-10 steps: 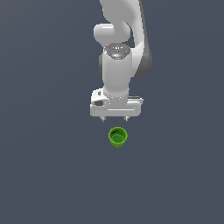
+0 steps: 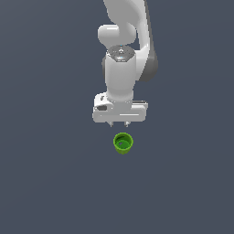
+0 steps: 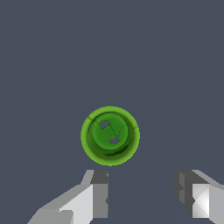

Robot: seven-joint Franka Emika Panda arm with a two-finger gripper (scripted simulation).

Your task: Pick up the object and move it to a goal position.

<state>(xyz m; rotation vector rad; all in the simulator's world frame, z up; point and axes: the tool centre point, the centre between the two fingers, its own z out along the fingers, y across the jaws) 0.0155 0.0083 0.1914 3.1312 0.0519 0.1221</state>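
Green cup (image 2: 123,142) upright on the table (image 2: 45,183), nearest the exterior camera, mouth up, hollow showing. Just behind the cup and above it, tool (image 2: 119,123) pointing straight down, fingers (image 3: 97,192) spread narrower than the cup, nothing between them. Cup untouched and, in the wrist view, lying ahead of the finger line, not inside the gap. Best done by opening the fingers wider and shifting the tool over the cup until the rim sits midway between the fingers, then dropping straight down and pinching low on the tapered wall. Beyond the cup, wrist vertical, forearm (image 2: 123,18) rising out of view.
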